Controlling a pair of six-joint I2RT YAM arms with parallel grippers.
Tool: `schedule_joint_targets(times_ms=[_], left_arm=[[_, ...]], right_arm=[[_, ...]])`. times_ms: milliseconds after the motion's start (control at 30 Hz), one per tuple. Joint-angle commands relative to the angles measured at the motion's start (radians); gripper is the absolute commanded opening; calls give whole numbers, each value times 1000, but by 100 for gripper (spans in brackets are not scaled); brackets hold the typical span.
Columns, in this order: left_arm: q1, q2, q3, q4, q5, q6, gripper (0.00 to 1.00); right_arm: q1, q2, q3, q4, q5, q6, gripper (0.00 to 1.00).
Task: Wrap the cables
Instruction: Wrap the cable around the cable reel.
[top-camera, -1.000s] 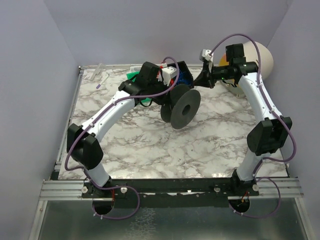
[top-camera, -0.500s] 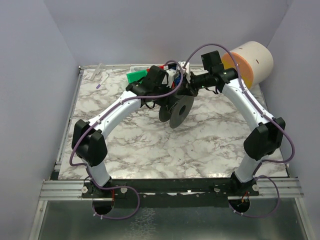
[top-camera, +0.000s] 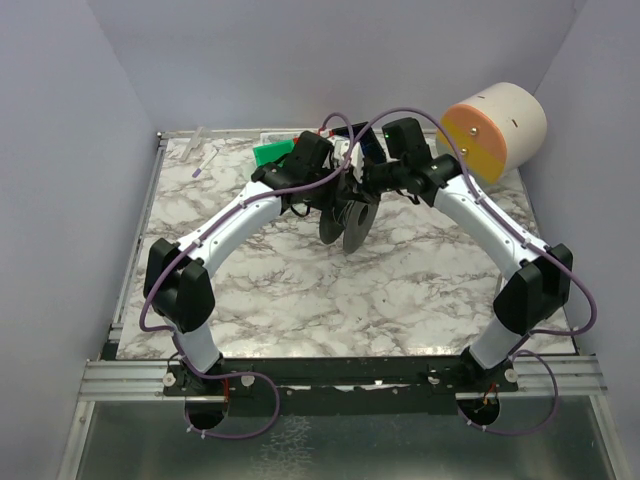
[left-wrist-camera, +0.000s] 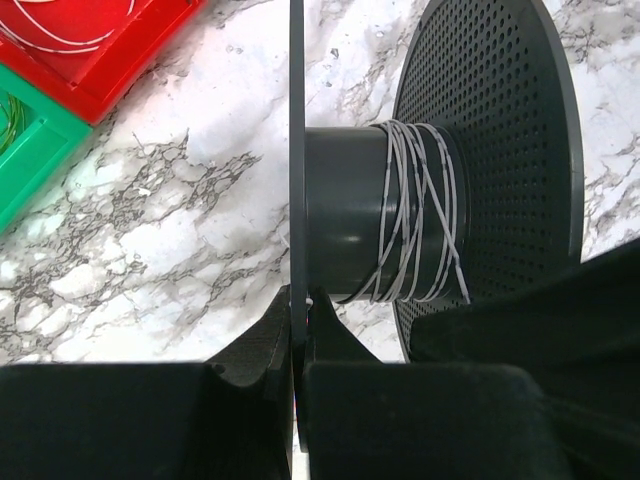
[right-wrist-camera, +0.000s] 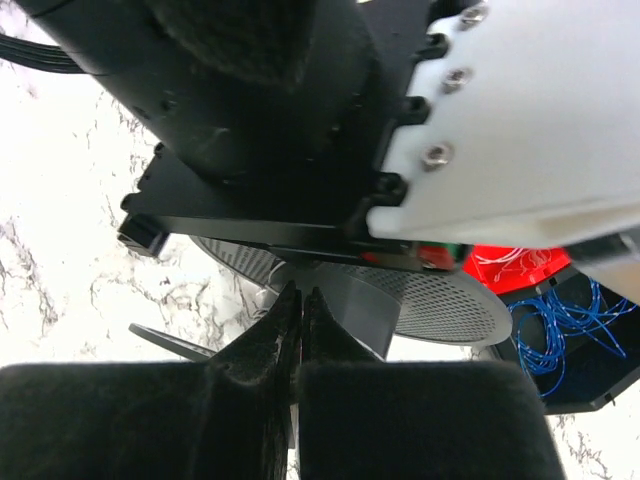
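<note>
The step in hand looks like winding the whitish cable (left-wrist-camera: 420, 215) onto the dark grey spool (left-wrist-camera: 345, 210). To do it well, the turns should lie side by side along the hub rather than crossing, as several now do. Tension should be light and even, so the thin wire neither slackens nor snaps. The spool also needs a firm, steady hold while the other arm feeds.

The left claw (left-wrist-camera: 298, 325) is clamped on the rim of the spool's thin solid flange, over the marble worktop (top-camera: 300, 290). The wound cable sits on the hub just beyond that claw's fingertips, up against the perforated flange (left-wrist-camera: 500, 150).

The right claw (right-wrist-camera: 300, 310) is pinched closed just under the left wrist, near the spool. Whether a strand lies between its fingers cannot be told.

Blue cables (right-wrist-camera: 560, 325) lie coiled in a dark compartment off to its side. A white coil (left-wrist-camera: 60, 30) rests in the red tray (left-wrist-camera: 120, 60) and a green coil (left-wrist-camera: 12, 112) in the green tray (left-wrist-camera: 40, 160).
</note>
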Motion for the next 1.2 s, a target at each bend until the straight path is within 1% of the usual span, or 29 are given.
schedule_joint_targets(times_ms=[0,167,300,433,567,667,767,900,967,1067,1167], left_arm=[[11,-9,-5,98,-45,-50,0],[22,-17,-16,109,-62,-75,0],[59,-21,-26,119,-33,-109,0],[117,-24,-47,149,63,-158,0],[145,-22,-68,183,147,-188,0],[150,-25,-83,202,205,-195,0],[153,-33,-100,215,236,-198,0],[183,-46,-145,255,302,-216,0],[200,-52,-174,287,345,-226,0],[216,-67,-227,355,410,-247,0],[222,-75,-276,418,456,-271,0]], right_arm=[[44,-4,-23,-89,31,-79,1],[65,-25,-67,-79,22,-79,1],[82,-44,-109,-58,5,-45,1],[87,-56,-154,-25,-51,10,2],[88,-66,-216,63,-96,90,3],[89,-77,-266,138,-88,129,3],[89,-80,-295,165,-64,135,2],[89,-100,-317,146,-59,121,3],[90,-116,-319,116,-65,117,6],[88,-141,-301,35,-93,97,13],[88,-161,-283,-47,-95,60,17]])
